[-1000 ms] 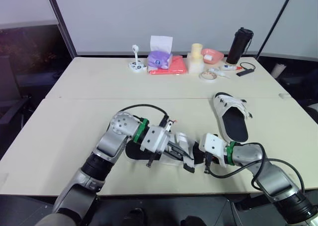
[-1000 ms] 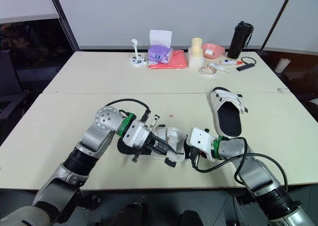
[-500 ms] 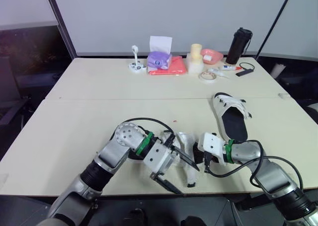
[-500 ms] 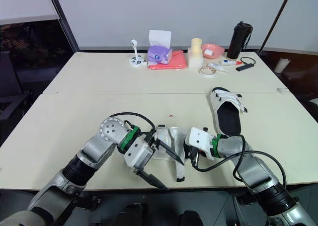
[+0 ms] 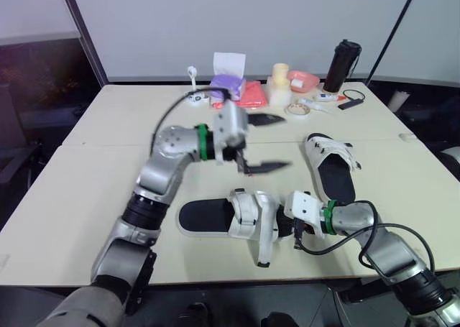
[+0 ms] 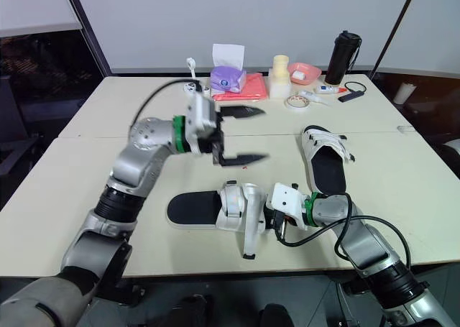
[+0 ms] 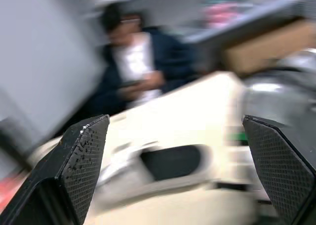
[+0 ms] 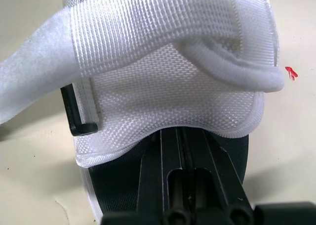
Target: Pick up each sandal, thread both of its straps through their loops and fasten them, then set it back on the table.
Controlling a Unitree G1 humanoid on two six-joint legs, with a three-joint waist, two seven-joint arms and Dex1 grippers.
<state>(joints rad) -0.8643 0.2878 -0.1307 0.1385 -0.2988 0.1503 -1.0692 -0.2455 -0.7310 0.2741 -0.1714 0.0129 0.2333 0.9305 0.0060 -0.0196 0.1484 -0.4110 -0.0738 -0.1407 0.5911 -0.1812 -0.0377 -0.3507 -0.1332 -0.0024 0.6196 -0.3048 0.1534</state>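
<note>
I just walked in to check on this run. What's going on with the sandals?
The near sandal lies flat on the table. One white strap trails loose toward the front edge and is not fastened. The right gripper is pushed in under that sandal's white upper. The left gripper hangs above the table with its jaws open, holding nothing. The second sandal lies farther to the right, with neither gripper on it.

The desk [image 5: 108, 162] carries two sandals: a near sandal [image 5: 208, 217] and a right sandal [image 5: 336, 177]. Along the far edge stand one flask [image 5: 343, 65], one tissue box [image 5: 230, 88], one tape roll [image 5: 296, 109] and one pink bowl [image 5: 307, 79].
</note>
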